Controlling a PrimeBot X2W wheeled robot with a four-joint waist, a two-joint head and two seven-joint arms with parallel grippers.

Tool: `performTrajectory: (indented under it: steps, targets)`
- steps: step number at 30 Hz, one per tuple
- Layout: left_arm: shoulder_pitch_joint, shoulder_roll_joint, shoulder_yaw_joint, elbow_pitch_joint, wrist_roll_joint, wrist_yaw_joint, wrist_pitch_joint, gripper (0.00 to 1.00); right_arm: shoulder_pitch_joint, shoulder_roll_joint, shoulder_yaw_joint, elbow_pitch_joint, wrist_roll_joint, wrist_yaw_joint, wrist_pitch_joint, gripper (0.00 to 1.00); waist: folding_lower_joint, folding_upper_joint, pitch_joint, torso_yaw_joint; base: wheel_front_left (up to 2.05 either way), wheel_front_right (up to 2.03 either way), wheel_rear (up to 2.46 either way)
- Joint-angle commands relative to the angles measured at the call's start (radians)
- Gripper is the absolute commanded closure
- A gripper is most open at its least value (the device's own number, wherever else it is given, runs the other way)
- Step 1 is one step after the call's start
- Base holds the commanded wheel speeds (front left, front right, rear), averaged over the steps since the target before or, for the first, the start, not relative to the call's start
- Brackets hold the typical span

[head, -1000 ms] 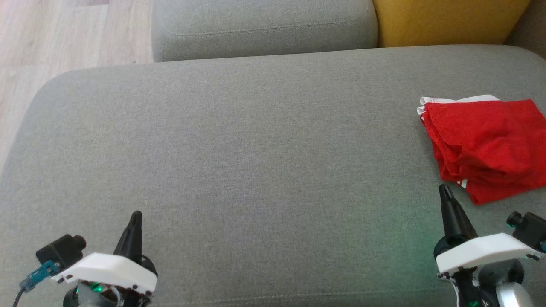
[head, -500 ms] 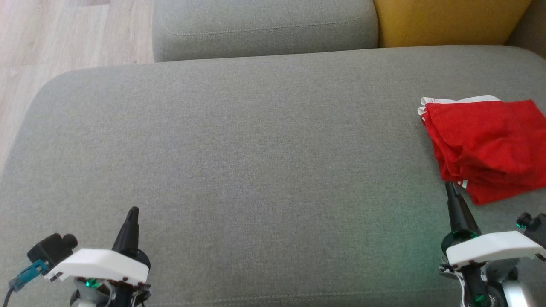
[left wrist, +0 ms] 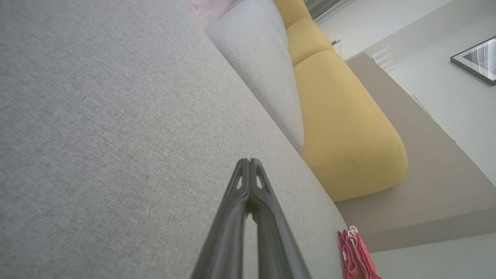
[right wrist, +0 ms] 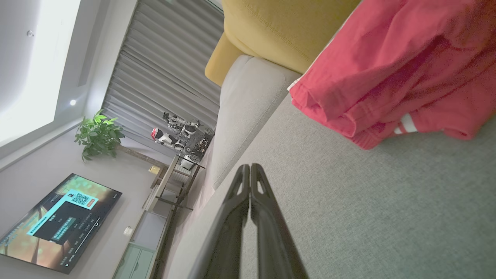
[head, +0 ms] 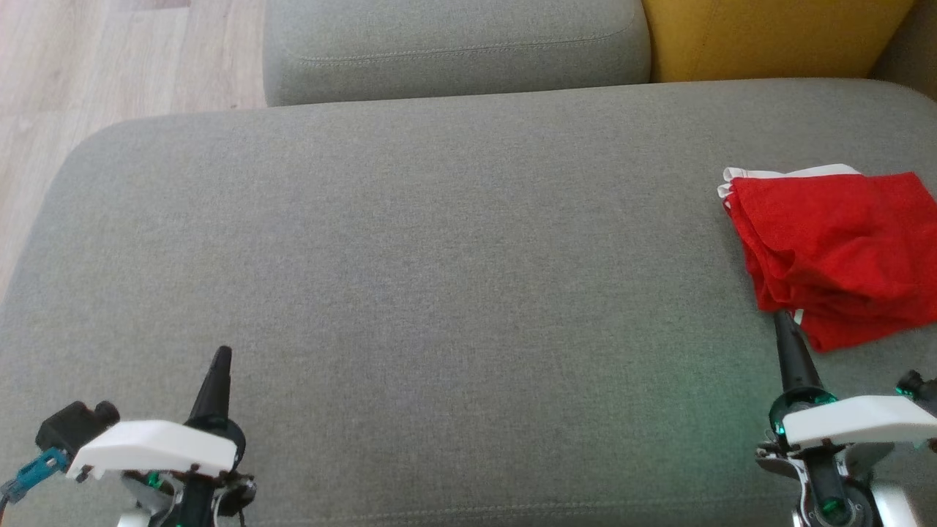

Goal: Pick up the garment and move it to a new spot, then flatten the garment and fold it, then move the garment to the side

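Now, in the head view the folded red garment [head: 834, 256] lies at three o'clock on the grey seat cushion [head: 439, 256], a white edge showing along its far side and its right part cut off by the frame. The right gripper [head: 780, 316] sits at about four o'clock with its two dark fingers pressed together into one point. That tip lies right at the garment's near-left corner; whether it touches the cloth I cannot tell. The left gripper [head: 222, 353] is at seven o'clock, well apart from the garment, its fingers likewise closed to a single point and holding nothing. A grey back cushion [head: 454, 44] lies at twelve o'clock, a yellow cushion [head: 768, 36] at one o'clock, and pale wooden floor [head: 110, 58] at ten o'clock.

In the left wrist view the left gripper [left wrist: 250, 161] rises from six o'clock, tips meeting and empty, over the bare seat cushion [left wrist: 97, 116]. The garment [left wrist: 354, 252] is a small red patch at five o'clock, near the seat's edge. The grey back cushion [left wrist: 263, 77] and the yellow cushion [left wrist: 341, 128] run from twelve towards three o'clock, and a framed picture [left wrist: 474, 60] hangs at two o'clock.

In the right wrist view the right gripper [right wrist: 250, 166] is shut on nothing, its tips just short of the garment [right wrist: 395, 73], which spreads from one to three o'clock with two short white stripes at its nearer hem. A lit screen [right wrist: 58, 221] shows at eight o'clock and a potted plant [right wrist: 99, 135] at nine.
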Motion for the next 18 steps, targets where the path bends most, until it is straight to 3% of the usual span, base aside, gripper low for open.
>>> performTrajectory:
  steps: [1, 18]
  targets:
    - [-0.058, 0.004, 0.041, -0.024, -0.027, -0.012, 0.008, 1.0, -0.053, -0.02, 0.005, -0.026, 0.036, -0.001, -0.01, 1.0, 0.0, 0.0, 0.0, 0.0, 0.0, 0.0, 0.0]
    - [-0.079, -0.036, 0.106, 0.001, -0.172, -0.059, 0.051, 1.0, -0.072, -0.02, -0.009, 0.006, 0.224, -0.001, -0.008, 1.0, 0.0, 0.0, -0.001, 0.002, 0.0, 0.0, 0.0]
